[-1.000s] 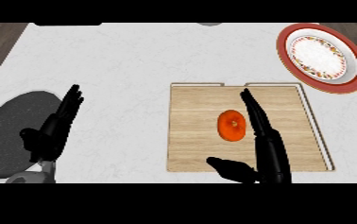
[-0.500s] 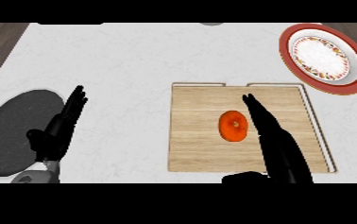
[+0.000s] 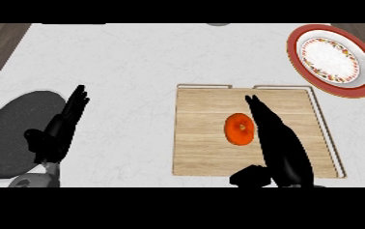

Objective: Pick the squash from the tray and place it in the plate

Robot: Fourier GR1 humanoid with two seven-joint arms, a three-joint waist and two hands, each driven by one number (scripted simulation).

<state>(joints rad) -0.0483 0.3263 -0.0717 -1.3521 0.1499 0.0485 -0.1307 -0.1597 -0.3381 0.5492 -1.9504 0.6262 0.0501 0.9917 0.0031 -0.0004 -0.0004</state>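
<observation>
Lying near the middle of the wooden tray (image 3: 206,126), the squash (image 3: 240,129) is showing as an orange-red round shape, and nothing is gripping it. No brand, label or writing is showing on any of the things. The right robot hand (image 3: 279,146) is stretching out flat over the tray, its fingers straight and pointing toward the tray's far edge, just beside the squash on the right; whether they are touching it cannot be told. Its thumb is sticking out to the left at the tray's near edge. The left robot hand (image 3: 61,129) is resting open near the bench's (image 3: 143,59) left edge, fingers straight and pointing away, well apart from the tray. It is partly overlapping a dark round patch (image 3: 21,126) at that edge. The plate (image 3: 328,59), red-rimmed with a patterned white centre, is sitting at the bench's far right corner, beyond the tray.
</observation>
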